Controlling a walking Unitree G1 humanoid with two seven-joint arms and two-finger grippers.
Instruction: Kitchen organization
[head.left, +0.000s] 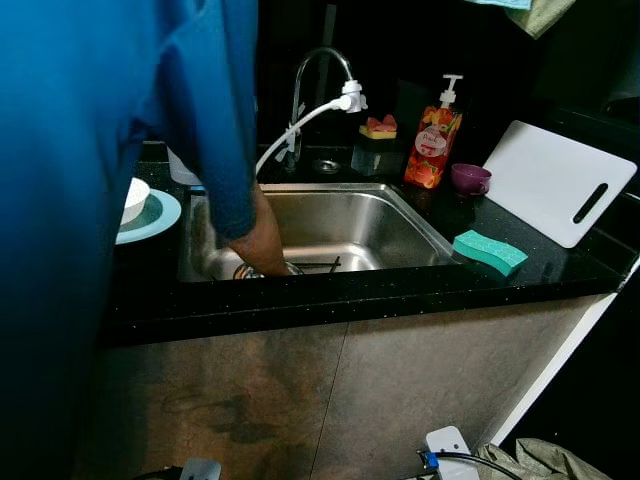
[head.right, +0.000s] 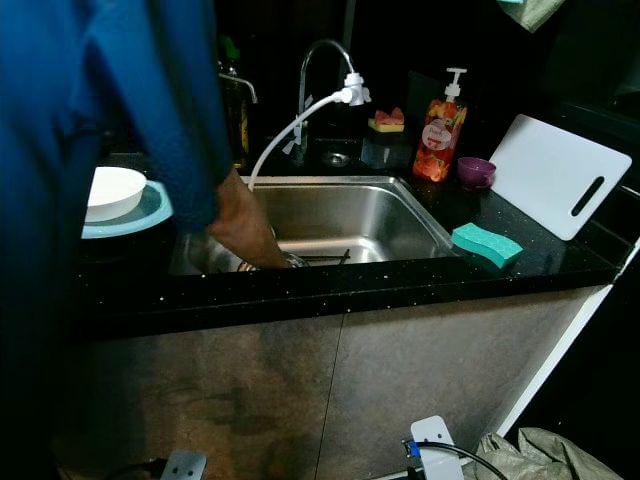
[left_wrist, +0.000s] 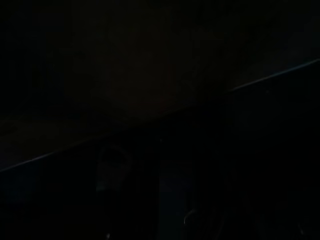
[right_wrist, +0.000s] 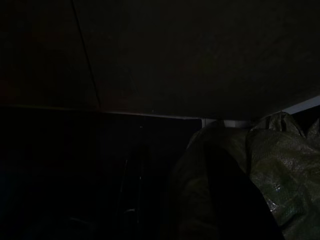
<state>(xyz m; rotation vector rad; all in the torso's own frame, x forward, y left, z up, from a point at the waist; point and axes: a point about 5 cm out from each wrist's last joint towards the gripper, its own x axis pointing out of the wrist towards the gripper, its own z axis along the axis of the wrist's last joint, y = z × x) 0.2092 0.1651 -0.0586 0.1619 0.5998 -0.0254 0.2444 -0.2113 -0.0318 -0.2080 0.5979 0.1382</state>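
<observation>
A person in a blue sleeve (head.left: 120, 130) stands at my left and reaches a hand (head.left: 262, 245) down into the steel sink (head.left: 400, 225), by some metal items on its floor. On the black counter (head.left: 350, 290) right of the sink lies a teal sponge (head.left: 489, 251). A white bowl (head.right: 112, 191) rests on a light blue plate (head.right: 150, 212) left of the sink. Both arms hang idle in the dark. In the right wrist view a dark finger (right_wrist: 235, 200) lies across a crumpled green bag (right_wrist: 280, 165).
A faucet (head.left: 315, 70) with a white hose rises behind the sink. A red soap pump bottle (head.left: 434, 145), a purple cup (head.left: 470, 178) and a white cutting board (head.left: 555, 180) stand at the back right. A brown cabinet front (head.left: 330, 390) is below the counter.
</observation>
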